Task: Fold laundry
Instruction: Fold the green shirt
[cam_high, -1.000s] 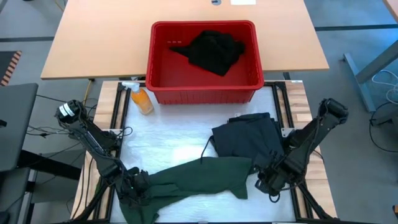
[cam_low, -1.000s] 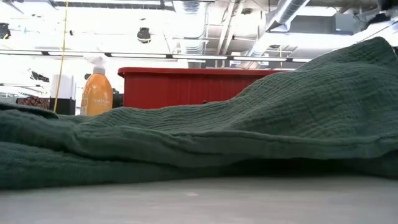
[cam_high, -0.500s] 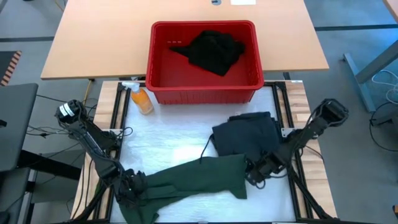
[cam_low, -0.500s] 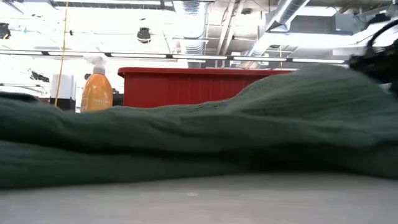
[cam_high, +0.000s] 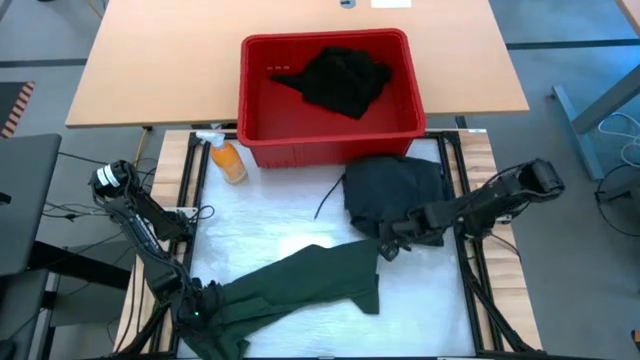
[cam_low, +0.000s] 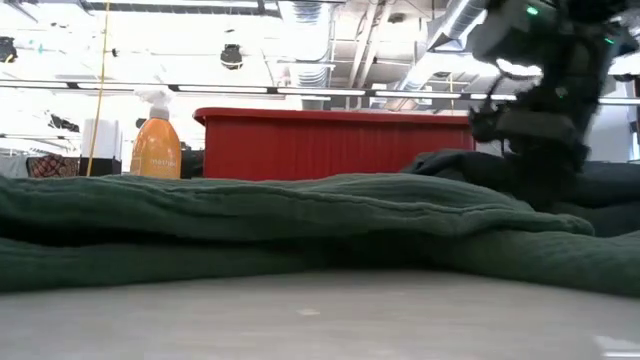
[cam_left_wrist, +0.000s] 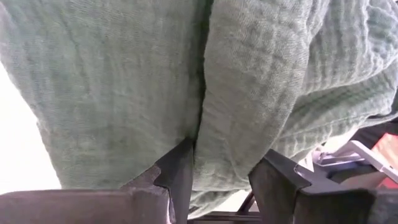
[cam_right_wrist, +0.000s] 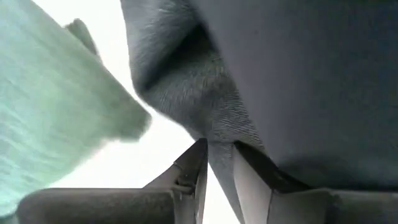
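Right gripper (cam_high: 388, 248) has nipped a thin fold at the near edge of the black garment (cam_high: 395, 195), which lies in a heap on the white-covered desk (cam_high: 270, 225) just in front of the red basket (cam_high: 330, 140). Down at the near left corner, the left gripper (cam_high: 200, 312) is pinching a thick bunch of the green shirt (cam_high: 310, 285), sprawled across the front of the desk. From where I stand, that thin pinch on the black cloth looks likely to slip if pulled. It might also drag the whole heap onto the shirt's edge close by. Another black garment (cam_high: 340, 80) waits in the basket, and an orange spray bottle (cam_high: 226, 158) stands near the basket's left corner.
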